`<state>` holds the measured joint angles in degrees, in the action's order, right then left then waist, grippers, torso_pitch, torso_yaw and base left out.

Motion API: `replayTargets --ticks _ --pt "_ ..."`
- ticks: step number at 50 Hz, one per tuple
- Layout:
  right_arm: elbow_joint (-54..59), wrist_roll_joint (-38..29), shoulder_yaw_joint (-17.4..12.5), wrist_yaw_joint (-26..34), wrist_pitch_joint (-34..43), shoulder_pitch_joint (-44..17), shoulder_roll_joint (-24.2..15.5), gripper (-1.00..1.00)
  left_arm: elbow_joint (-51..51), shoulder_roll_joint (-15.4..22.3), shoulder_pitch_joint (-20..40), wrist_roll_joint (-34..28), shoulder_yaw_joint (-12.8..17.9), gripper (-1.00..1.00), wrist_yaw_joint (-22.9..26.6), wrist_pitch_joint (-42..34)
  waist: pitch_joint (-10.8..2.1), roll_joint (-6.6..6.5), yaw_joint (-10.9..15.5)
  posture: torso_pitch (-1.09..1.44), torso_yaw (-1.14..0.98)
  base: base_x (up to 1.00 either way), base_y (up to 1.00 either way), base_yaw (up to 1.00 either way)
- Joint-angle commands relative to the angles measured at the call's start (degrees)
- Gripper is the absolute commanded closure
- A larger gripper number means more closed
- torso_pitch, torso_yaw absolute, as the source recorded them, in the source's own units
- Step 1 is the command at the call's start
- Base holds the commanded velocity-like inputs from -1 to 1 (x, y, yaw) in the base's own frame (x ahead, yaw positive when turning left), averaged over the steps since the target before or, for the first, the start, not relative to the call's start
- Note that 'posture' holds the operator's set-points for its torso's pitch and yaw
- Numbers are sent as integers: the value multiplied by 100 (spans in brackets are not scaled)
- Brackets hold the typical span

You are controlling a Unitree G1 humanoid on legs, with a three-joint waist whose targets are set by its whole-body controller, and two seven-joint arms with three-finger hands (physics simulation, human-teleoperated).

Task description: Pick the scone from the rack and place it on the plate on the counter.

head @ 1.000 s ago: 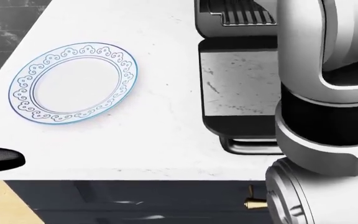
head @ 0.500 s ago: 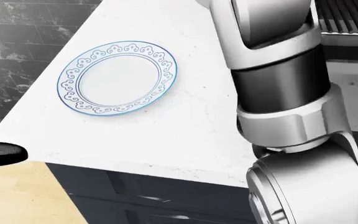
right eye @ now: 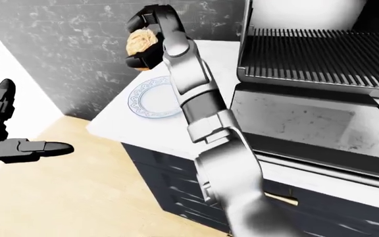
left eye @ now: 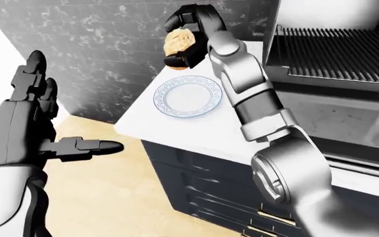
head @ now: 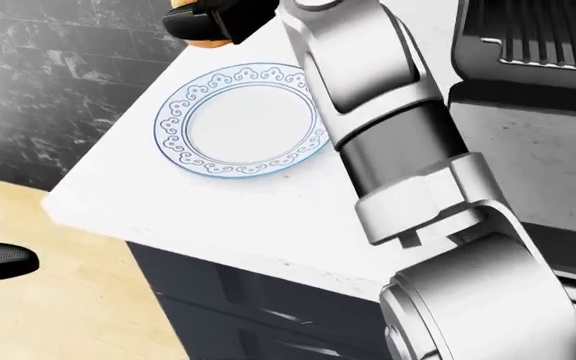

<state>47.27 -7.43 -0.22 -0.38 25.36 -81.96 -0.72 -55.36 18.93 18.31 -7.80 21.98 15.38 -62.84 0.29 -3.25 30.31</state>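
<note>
A tan scone [left eye: 178,43] is held in my right hand [left eye: 186,38], whose black fingers close round it in the air above the plate's far edge. The plate [left eye: 188,97] is white with a blue scroll rim and lies near the left corner of the white counter [left eye: 196,133]; nothing lies on it. In the head view the plate, part of the scone and the underside of the right hand [head: 213,19] at the top edge show. My left hand [left eye: 38,123] hangs open at the left, off the counter and over the floor.
A steel rack unit [left eye: 338,54] with a ribbed shelf stands on the counter at the right. Dark cabinet drawers [left eye: 196,187] sit under the counter. A dark marbled wall [left eye: 104,54] rises behind and wooden floor [left eye: 111,197] lies to the left.
The head view has shifted, so the plate sits further right in it. My right arm has swung left and reached out, and its hand now shows above the plate.
</note>
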Motion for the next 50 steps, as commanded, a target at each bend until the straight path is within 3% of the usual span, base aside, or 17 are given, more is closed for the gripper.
replayTargets --ticks 1,17,29,50 --pt "-190 -54 -45 -50 -258 -240 -47 100 -129 73 110 -43 76 -100 -26 155 -156 -23 26 0 51 0 0 0" --pt "294 -191 -166 -208 -587 -56 -331 100 50 98 256 -76 -53 -100 -85 234 -200 21 301 0 52 0 0 0" --pt "1199 -188 -232 -399 -1175 -26 -350 100 83 40 191 -69 -49 -100 -107 324 -242 22 348 0 52 0 0 0" --pt "1372 -263 -217 -514 -1323 273 -368 100 -71 62 109 -89 11 -100 -36 225 -263 44 425 0 52 0 0 0"
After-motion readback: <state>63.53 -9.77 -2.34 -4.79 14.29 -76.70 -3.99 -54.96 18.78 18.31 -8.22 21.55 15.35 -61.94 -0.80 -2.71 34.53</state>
